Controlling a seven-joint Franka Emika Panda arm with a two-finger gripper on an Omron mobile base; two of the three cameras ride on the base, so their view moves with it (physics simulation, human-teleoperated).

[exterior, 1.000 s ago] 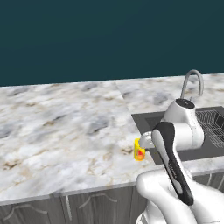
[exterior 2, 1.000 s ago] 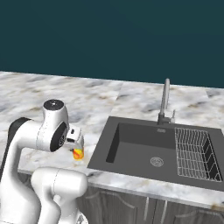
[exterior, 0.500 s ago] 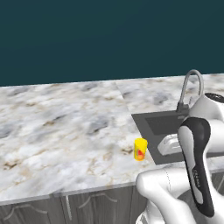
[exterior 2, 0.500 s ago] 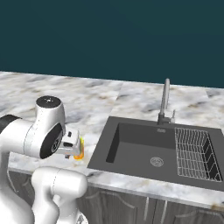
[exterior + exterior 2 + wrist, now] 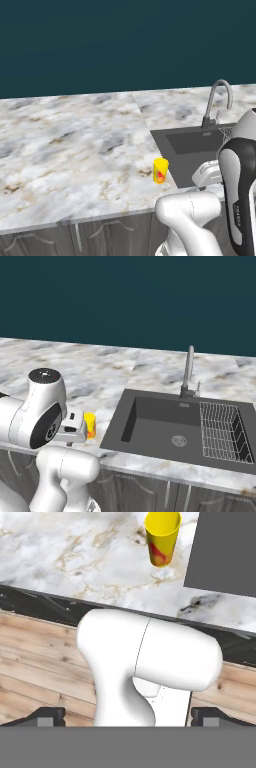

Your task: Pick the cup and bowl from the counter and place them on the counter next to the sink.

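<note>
The cup (image 5: 160, 170) is yellow with a red mark and stands upright on the marble counter (image 5: 75, 150), just left of the sink (image 5: 195, 145) and near the front edge. It also shows beside my hand as the cup (image 5: 90, 424) and at the top of the hand view as the cup (image 5: 162, 537). My gripper (image 5: 74, 429) hangs in front of the counter edge, apart from the cup, open and empty. In the hand view the gripper (image 5: 129, 716) has its dark tips far apart. The bowl is out of view.
The sink (image 5: 170, 426) holds a wire rack (image 5: 222, 431) on its right side, and a curved faucet (image 5: 188, 368) stands behind it. Dark cabinet fronts (image 5: 100, 235) run below the counter. A wooden floor (image 5: 40, 662) lies beneath the hand.
My arm has drawn back from over the cup toward the base and to the sink side. The cup stays upright in the same spot on the counter. The jaws stay open.
</note>
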